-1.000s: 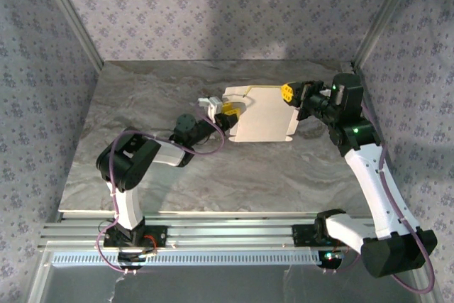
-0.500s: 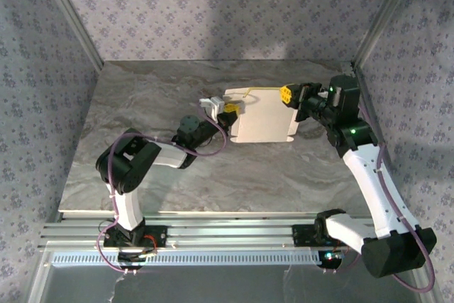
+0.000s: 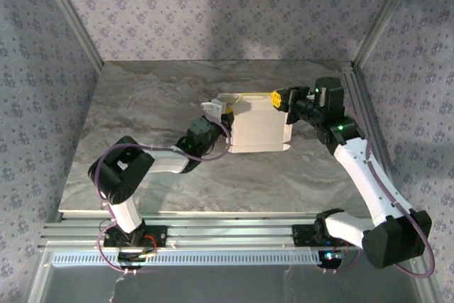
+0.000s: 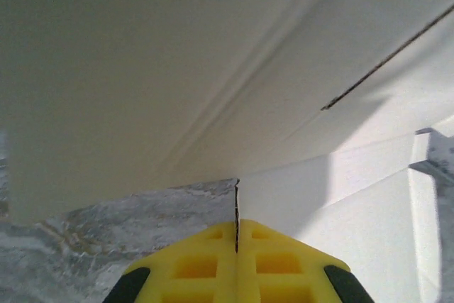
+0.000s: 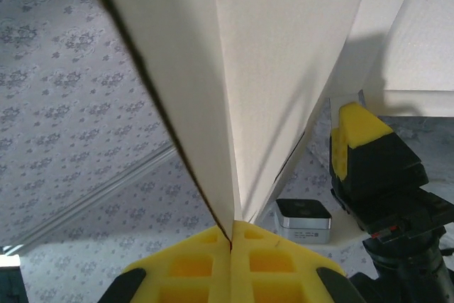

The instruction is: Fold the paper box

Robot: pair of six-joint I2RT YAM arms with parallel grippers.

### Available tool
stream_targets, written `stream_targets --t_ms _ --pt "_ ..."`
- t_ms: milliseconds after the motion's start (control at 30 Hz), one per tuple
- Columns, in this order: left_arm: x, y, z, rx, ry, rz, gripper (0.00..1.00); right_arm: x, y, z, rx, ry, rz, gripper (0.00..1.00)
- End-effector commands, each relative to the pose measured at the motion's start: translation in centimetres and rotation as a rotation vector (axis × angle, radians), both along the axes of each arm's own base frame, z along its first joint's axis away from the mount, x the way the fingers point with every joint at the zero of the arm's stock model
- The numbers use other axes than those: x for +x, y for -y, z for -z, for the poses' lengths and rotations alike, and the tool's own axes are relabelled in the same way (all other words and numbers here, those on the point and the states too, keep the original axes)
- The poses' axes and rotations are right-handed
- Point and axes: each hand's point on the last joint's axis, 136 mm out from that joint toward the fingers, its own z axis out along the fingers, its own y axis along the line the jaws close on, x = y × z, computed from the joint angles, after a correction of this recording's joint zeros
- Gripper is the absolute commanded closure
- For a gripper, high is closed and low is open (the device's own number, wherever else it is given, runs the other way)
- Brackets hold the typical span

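The paper box (image 3: 259, 127) is a white die-cut sheet held up over the middle of the table between both arms, its panels bent along creases. My left gripper (image 3: 225, 111) is shut on the sheet's left edge. In the left wrist view its yellow fingertips (image 4: 236, 226) pinch a thin cardboard edge, and the white panels of the paper box (image 4: 213, 69) rise above them. My right gripper (image 3: 275, 99) is shut on the upper right edge. In the right wrist view its gripper (image 5: 231, 235) clamps the paper box (image 5: 269, 69), with a left finger (image 5: 355, 140) behind it.
The grey marble table (image 3: 142, 104) stretches around the sheet, with room at the left and front. Patterned walls and aluminium posts (image 3: 67, 12) enclose the back and sides. A rail (image 3: 213, 232) runs along the near edge by the arm bases.
The left gripper has closed on the sheet's left edge. Both grippers have moved, the right one leftward, and the sheet has shifted left and bent narrower. The left elbow has swung forward.
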Motion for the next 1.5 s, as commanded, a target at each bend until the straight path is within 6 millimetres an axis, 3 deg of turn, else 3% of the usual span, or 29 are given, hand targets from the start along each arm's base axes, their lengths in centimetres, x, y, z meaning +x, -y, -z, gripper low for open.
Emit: stream_targets --t_ms 0,333,567,967,1200,1367,1467 --pt "0.5 -0.5 -0.6 0.102 0.053 -0.135 1.0 0.5 -0.2 -0.2 -0.017 0.033 0.011 1.0" --pt "0.9 0.7 4.5 0.467 0.032 -0.275 1.0 1.0 -1.1 2.3 -0.042 -0.006 -0.015 1.0" --pt "1.0 0.6 6.3 0.618 -0.02 -0.332 1.0 1.1 -1.5 5.4 -0.059 -0.052 -0.034 1.0" --pt "0.9 -0.2 10.0 0.732 -0.167 -0.377 1.0 1.4 -1.6 7.4 -0.076 -0.086 -0.04 1.0" --pt "-0.4 -0.4 9.1 0.634 -0.231 -0.328 0.68 2.5 -1.1 9.0 -0.108 -0.084 -0.048 1.0" --pt "-2.4 -0.2 6.7 0.503 -0.275 -0.22 0.61 4.4 -1.0 10.1 -0.131 -0.072 -0.081 1.0" --pt "-3.1 -1.6 5.8 0.419 -0.321 -0.202 0.61 4.8 -1.4 11.1 -0.133 -0.084 -0.111 1.0"
